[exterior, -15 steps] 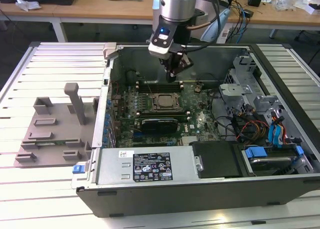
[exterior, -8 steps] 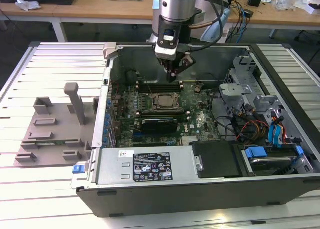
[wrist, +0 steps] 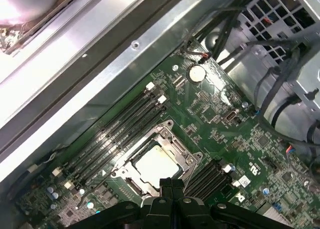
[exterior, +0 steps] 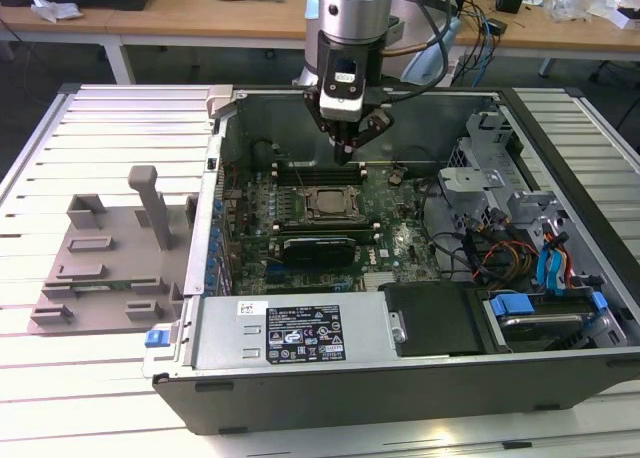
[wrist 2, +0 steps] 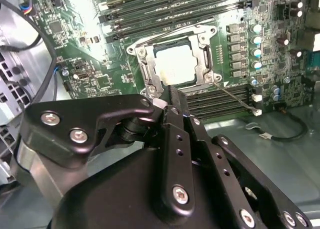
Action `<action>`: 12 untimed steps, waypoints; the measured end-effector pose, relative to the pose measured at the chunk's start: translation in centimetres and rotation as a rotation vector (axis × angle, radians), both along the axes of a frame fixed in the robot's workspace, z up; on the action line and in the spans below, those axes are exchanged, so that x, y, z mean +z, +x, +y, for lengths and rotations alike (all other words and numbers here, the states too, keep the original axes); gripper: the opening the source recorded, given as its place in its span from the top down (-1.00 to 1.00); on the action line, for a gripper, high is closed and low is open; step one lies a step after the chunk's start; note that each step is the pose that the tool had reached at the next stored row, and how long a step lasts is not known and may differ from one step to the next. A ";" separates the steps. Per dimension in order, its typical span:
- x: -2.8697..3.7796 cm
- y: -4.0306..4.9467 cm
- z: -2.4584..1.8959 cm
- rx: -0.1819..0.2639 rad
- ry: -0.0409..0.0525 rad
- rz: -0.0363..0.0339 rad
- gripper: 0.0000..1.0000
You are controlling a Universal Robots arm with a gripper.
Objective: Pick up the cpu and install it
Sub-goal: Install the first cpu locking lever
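The cpu [wrist 2: 175,64] is a pale silver square lying flat inside the silver socket frame [wrist 2: 172,59] on the green motherboard; it also appears in the first wrist view [wrist: 157,164]. In the exterior view my gripper [exterior: 347,154] hangs inside the open computer case, just above and behind the socket [exterior: 326,204]. Its black fingers [wrist 2: 170,106] are pressed together in both wrist views, with nothing between them. The fingertips sit apart from the cpu, near the socket's edge.
A grey moulded tray [exterior: 110,258] lies outside the case at the exterior view's left. A thin upright memory module [exterior: 320,246] sits in front of the socket. Cables and drive bays [exterior: 520,248] crowd the exterior view's right. Memory slots [wrist 2: 165,14] flank the socket.
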State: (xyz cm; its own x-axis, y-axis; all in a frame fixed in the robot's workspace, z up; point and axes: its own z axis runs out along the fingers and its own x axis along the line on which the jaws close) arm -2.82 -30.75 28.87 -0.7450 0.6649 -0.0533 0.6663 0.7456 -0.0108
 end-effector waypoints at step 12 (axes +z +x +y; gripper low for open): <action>0.00 0.00 0.00 0.152 -0.0001 0.0000 0.79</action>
State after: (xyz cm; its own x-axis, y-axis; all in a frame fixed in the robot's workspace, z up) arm -2.82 -30.75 28.87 -0.8370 0.5445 -0.0534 0.5458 0.8379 -0.0109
